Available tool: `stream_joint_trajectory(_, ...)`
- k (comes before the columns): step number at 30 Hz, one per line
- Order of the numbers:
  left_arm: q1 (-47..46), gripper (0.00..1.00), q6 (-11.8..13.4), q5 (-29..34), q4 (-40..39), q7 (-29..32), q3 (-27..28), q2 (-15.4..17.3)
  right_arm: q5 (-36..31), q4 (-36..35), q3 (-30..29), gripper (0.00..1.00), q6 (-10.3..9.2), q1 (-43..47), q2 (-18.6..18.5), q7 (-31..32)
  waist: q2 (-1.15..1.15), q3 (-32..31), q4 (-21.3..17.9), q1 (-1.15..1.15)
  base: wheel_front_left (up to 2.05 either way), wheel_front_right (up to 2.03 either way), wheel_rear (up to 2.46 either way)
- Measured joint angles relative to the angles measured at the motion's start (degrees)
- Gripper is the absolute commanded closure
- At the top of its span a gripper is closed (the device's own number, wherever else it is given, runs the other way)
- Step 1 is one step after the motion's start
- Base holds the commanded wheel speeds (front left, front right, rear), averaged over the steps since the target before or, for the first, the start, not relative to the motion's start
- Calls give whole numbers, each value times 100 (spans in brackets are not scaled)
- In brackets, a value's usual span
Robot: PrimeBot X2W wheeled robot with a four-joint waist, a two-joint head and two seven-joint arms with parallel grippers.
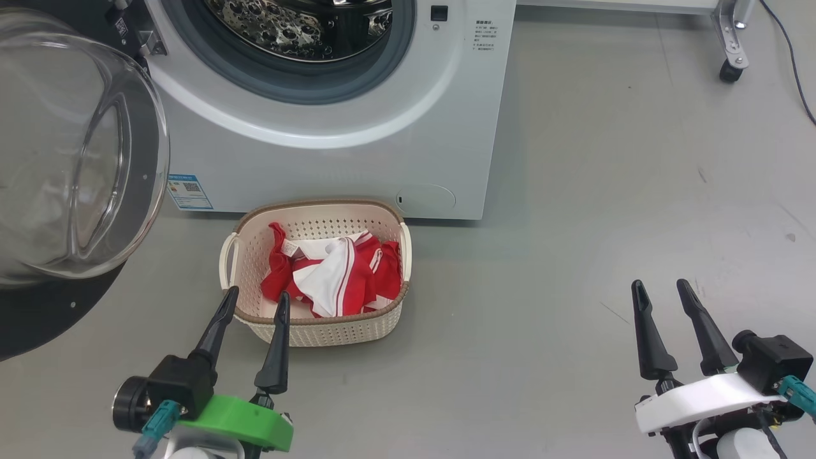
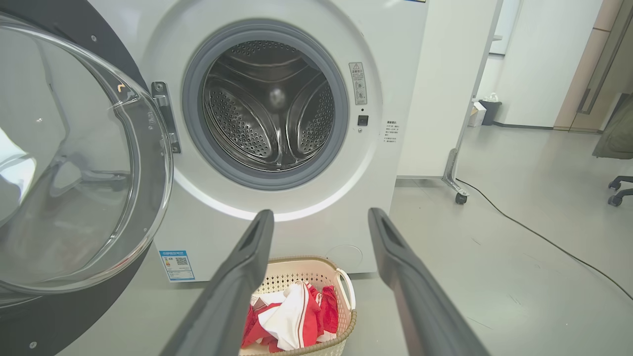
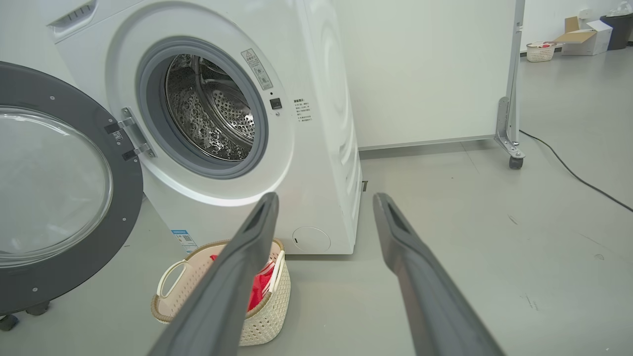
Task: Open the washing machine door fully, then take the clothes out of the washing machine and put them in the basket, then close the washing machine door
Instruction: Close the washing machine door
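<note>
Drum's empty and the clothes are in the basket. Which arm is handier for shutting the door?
Probably the left. The washing machine door stands open on the robot's left, close beside the open left gripper; the right gripper, also open, sits far off on the other side of the basket.

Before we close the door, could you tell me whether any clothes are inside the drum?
No, the drum shows bare steel, and the red clothes lie in the basket.

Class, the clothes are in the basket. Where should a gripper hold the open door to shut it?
Probably its black rim, opposite the hinges, coming from the robot's left with the left gripper: the rim offers an edge to pinch, while the bulging glass is smooth and wide.
</note>
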Motion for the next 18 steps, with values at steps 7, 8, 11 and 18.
stream_joint_trajectory(7,0,0,-1,0,10,0,3,0,0,0,4,0,0,0,-1,0,0,3,33,0,0,0,0)
stream_joint_trajectory(8,0,0,-1,1,10,-1,4,0,0,0,5,0,0,0,-1,0,0,6,37,0,0,0,0)
stream_joint_trajectory(11,0,0,-1,1,10,0,10,0,0,0,5,0,0,0,-1,0,0,14,48,0,0,0,0)
stream_joint_trajectory(18,1,0,-1,36,3,0,36,0,0,0,4,0,0,0,-1,0,0,33,56,0,0,0,0)
